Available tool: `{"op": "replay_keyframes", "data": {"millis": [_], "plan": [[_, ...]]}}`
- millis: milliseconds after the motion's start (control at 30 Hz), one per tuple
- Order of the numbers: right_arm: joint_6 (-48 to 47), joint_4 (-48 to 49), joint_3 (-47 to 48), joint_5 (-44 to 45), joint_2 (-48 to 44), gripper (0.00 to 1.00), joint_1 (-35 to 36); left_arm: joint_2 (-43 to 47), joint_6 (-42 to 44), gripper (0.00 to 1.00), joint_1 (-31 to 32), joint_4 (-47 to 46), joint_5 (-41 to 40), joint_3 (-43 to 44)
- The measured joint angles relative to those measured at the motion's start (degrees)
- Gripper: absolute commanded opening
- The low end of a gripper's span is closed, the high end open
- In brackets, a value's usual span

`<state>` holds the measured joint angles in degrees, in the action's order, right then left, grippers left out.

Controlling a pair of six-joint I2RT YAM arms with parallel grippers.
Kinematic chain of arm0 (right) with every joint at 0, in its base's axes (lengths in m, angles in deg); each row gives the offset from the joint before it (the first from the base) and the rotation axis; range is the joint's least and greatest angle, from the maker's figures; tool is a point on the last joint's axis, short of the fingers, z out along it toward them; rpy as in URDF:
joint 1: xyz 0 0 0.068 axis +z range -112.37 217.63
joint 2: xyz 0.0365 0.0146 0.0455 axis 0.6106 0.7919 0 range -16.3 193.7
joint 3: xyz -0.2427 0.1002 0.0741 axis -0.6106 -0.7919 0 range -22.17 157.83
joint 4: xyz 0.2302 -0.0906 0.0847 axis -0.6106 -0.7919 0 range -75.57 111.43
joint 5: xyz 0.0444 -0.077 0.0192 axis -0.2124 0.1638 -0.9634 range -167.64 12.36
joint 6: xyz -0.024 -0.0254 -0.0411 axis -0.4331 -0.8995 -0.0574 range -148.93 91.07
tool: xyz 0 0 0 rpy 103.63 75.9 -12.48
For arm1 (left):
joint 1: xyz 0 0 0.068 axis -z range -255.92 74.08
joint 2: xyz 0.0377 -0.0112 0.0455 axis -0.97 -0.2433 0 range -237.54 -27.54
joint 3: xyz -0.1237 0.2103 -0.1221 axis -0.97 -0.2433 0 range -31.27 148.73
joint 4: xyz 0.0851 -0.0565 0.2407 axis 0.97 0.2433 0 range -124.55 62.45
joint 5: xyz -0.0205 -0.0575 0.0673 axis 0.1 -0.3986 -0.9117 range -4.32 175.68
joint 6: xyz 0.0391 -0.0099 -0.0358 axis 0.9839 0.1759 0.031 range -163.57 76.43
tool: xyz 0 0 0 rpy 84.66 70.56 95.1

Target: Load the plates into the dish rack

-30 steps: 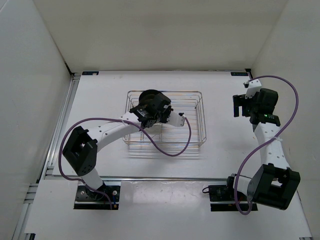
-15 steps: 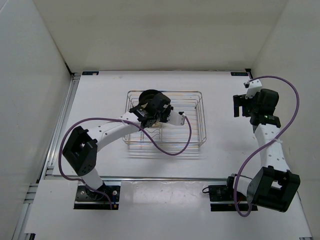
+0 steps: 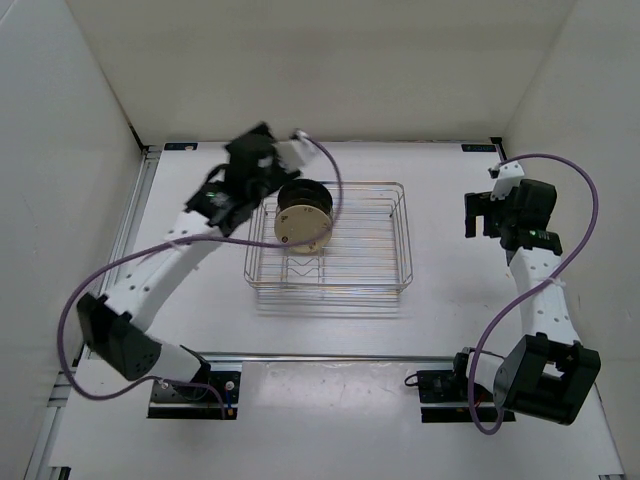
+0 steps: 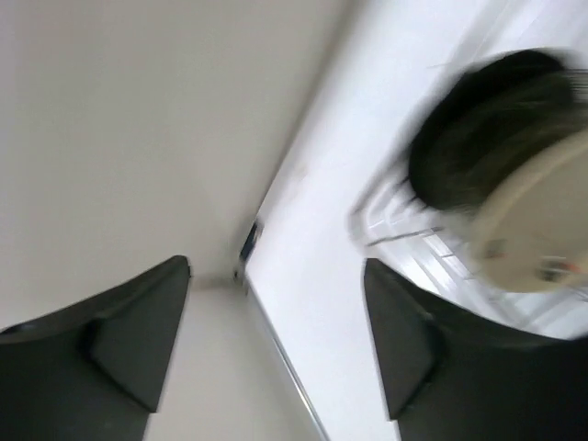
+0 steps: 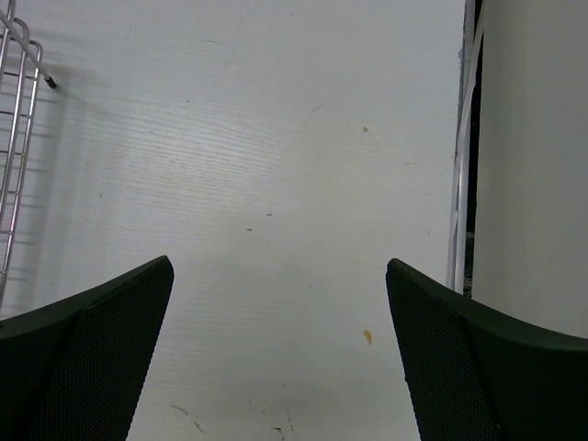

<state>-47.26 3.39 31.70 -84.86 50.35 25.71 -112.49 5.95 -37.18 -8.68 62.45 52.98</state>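
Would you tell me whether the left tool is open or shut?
Open: the left tool shows its fingers apart, nothing between them.

White arms [image 3: 543, 290], black joints, looping purple cables [image 3: 594, 200]

White table [image 3: 440, 200] inside plain white walls [image 3: 300, 70], metal rail [image 3: 134, 200] along its left edge.

Dish rack [image 3: 360, 242]: silver wire. At its far-left, glossy black plate [image 3: 300, 190] and dark-marked cream-yellow plate [image 3: 303, 227]. Cables [image 3: 596, 208] purple. Table [image 3: 450, 255] white.
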Motion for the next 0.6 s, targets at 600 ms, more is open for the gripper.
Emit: {"op": "replay_keyframes", "data": {"millis": [600], "plan": [[3.5, -6.88, 3.52, -0.96, 3.87, 1.0, 0.0, 34.27, -38.82, 0.99, -38.49, 11.39, 12.5, -35.19]]}}
